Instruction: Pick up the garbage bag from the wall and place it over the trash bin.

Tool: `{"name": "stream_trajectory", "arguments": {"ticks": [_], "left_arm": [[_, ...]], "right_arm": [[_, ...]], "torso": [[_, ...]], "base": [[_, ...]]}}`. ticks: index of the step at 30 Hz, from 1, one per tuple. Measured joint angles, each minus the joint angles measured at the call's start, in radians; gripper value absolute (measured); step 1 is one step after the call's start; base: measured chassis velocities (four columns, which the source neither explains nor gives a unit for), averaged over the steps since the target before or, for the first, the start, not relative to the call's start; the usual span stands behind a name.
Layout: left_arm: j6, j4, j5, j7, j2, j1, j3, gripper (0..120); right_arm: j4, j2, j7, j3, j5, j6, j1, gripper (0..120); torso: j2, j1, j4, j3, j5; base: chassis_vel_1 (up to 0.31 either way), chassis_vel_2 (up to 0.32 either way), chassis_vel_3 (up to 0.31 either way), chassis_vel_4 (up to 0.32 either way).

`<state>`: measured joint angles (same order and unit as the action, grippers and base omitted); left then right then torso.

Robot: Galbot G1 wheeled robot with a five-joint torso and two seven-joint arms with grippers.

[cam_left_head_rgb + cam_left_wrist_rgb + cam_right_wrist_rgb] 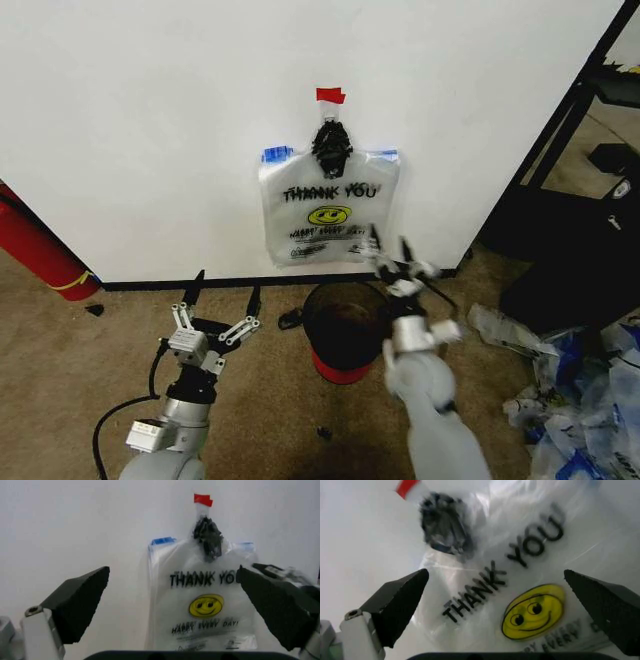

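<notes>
Right hand (392, 250) open, just in front of garbage bag (325, 215) on wall, left hand (222, 300) open, lower left.

R end effector (502, 603) is spread wide, one dark finger (400, 602) on each side of the frame, both apart from the garbage bag (520, 577), which hangs flat against the white wall (360, 536) straight ahead. Bag's black "THANK YOU" print runs tilted up toward approx 1 o'clock, w/ the yellow smiley face (534, 611) just past it at approx 4 o'clock and smaller blurred print beyond that. Black knotted clump (444, 523) sits at the bag's top edge, approx 11 o'clock from the lettering, w/ a bit of red tape (406, 486) on the wall just beyond it.
</notes>
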<state>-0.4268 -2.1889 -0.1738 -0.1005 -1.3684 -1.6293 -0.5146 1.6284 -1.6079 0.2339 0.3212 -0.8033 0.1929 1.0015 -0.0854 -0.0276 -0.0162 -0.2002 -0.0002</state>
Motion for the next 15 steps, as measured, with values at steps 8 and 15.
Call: {"name": "stream_trajectory", "arguments": {"ticks": [8, 15], "left_arm": [[-0.002, 0.012, 0.013, 0.001, -0.016, 0.003, -0.002, 100], [0.002, 0.059, 0.019, 0.01, -0.025, 0.03, -0.013, 100]], "right_arm": [[-0.174, 0.0, 0.067, -0.028, -0.101, 0.032, -0.185, 100], [-0.283, 0.0, 0.196, -0.057, -0.095, 0.073, -0.28, 100]], "torso": [[0.0, 0.0, -0.0003, 0.0, -0.0001], [0.0, 0.0, -0.0004, 0.0, 0.0002]], "base": [[0.0, 0.0, 0.0, 0.0], [0.0, 0.0, 0.0, 0.0]]}}
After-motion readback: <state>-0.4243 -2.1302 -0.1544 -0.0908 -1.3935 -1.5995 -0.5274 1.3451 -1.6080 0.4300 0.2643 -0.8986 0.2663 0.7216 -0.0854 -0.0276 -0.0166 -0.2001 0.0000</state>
